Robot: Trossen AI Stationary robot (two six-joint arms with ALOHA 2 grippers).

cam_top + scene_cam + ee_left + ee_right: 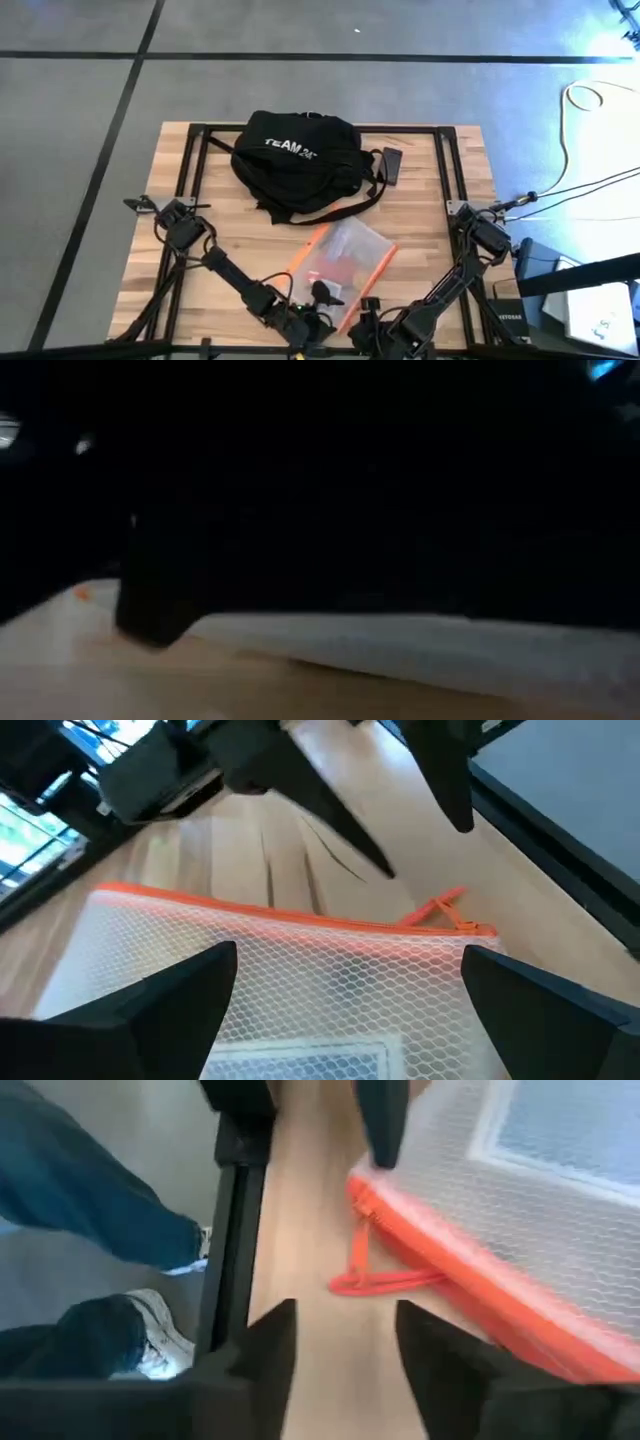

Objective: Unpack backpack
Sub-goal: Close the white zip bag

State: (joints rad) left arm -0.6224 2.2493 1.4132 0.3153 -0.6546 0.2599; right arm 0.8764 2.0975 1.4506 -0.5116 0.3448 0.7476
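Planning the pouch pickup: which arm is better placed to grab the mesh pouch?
Probably the left. The left gripper is open with the pouch between its fingers; the right gripper sits beside the pouch's orange edge.

The wooden table (420,215) carries the black backpack (297,160), a phone (391,166) and a mesh pouch (345,260).

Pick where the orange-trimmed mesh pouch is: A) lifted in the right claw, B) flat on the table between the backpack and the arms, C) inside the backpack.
B: the high view shows the pouch lying on the wooden table, apart from the backpack and held by neither claw.
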